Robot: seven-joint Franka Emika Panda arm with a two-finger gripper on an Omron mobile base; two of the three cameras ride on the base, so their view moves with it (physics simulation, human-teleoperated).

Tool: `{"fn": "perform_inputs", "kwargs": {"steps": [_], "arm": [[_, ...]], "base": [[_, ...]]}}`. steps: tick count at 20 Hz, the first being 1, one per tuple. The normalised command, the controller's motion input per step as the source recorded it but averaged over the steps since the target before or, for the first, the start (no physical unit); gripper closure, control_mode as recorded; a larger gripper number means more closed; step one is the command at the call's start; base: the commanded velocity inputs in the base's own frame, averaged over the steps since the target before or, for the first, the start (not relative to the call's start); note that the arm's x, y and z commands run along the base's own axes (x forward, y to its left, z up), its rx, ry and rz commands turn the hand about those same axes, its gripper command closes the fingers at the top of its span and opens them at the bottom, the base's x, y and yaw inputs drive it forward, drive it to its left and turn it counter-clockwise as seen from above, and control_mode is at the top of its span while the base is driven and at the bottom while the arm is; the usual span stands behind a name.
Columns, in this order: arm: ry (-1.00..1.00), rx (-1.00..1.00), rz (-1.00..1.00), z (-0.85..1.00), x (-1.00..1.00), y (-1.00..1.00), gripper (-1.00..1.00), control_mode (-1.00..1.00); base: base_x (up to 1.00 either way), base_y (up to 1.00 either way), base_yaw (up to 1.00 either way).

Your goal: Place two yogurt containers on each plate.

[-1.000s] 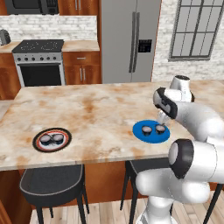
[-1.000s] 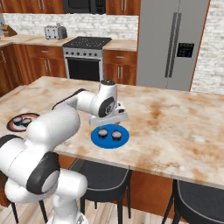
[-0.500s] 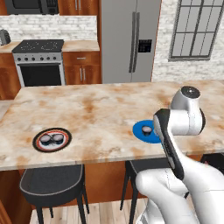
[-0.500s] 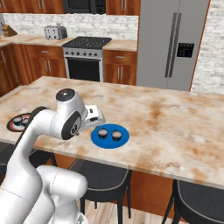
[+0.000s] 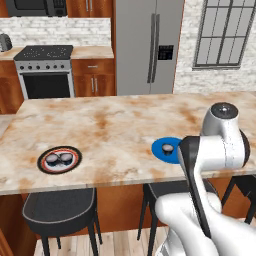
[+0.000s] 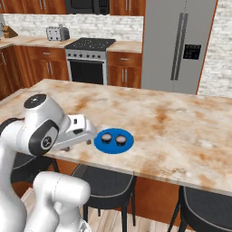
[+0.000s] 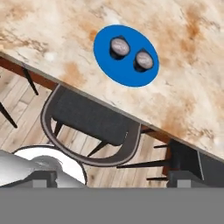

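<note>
The blue plate (image 6: 114,144) lies near the island counter's front edge with two yogurt containers (image 6: 106,137) (image 6: 121,139) side by side on it. From the hand view the same blue plate (image 7: 105,61) sits at the top with both cups (image 7: 119,46) (image 7: 143,60). The black plate with the red-orange ring (image 5: 60,159) lies far left and carries two more cups (image 5: 52,160) (image 5: 65,159). My gripper (image 7: 113,180) is open and holds nothing. Its white hand (image 6: 78,130) hangs at the counter's front edge, just left of the blue plate and apart from it.
Dark round stools (image 7: 94,120) (image 5: 57,210) stand under the counter's front edge. My own arm (image 5: 215,150) hides part of the blue plate in the left base view. The stove (image 5: 47,72), fridge (image 5: 147,47) and toaster (image 6: 58,32) stand along the back wall.
The arm has drawn back from above the blue plate toward the counter's front edge, folding close to the base. Plates and cups have stayed put.
</note>
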Motion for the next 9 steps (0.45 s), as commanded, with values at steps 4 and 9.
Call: {"fn": "perform_inputs", "kwargs": {"steps": [4,9], "arm": [[0.10,0.06,-0.21,0.48,-0.82,-0.24,-1.00,-1.00],[-0.01,0.09,-0.09,0.21,-0.73,-0.10,-1.00,-1.00]], "base": [[0.00,0.00,0.00],[0.00,0.00,0.00]]}}
